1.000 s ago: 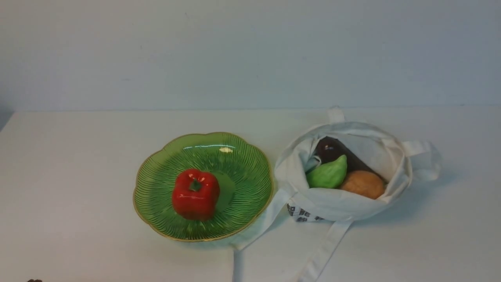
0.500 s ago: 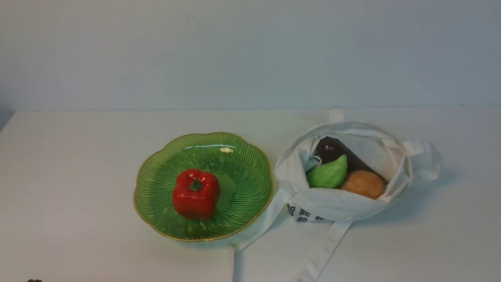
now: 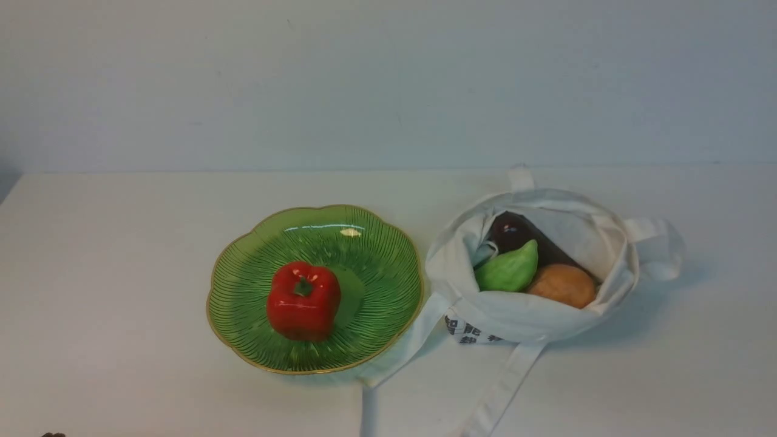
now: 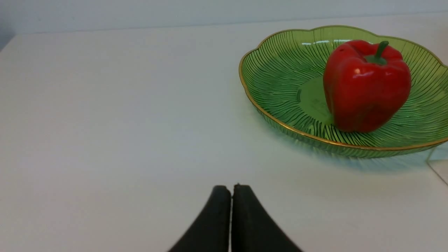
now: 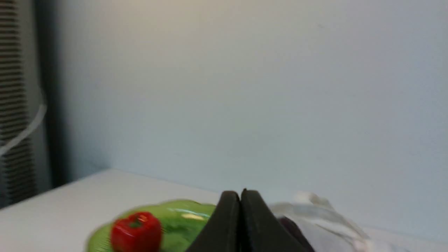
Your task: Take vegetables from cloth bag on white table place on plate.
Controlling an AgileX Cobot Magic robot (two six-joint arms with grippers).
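Observation:
A red bell pepper (image 3: pixel 303 300) stands on the green plate (image 3: pixel 376 249) left of centre on the white table (image 3: pixel 121 255). It also shows in the left wrist view (image 4: pixel 365 84) and, blurred, in the right wrist view (image 5: pixel 136 232). The cloth bag (image 3: pixel 516 315) lies open to the plate's right, holding the dark eggplant (image 3: pixel 511 229), the pale green gourd (image 3: pixel 508 270) and the tan potato (image 3: pixel 563 284). My left gripper (image 4: pixel 231 187) is shut and empty, low over the table short of the plate (image 4: pixel 280 70). My right gripper (image 5: pixel 240 192) is shut and empty, raised, short of the bag (image 5: pixel 325 220).
The bag's long straps (image 3: pixel 504 388) trail toward the table's front edge, one beside the plate. A plain pale wall (image 3: pixel 388 79) stands behind the table. A dark slatted panel (image 5: pixel 14 105) shows at the side in the right wrist view.

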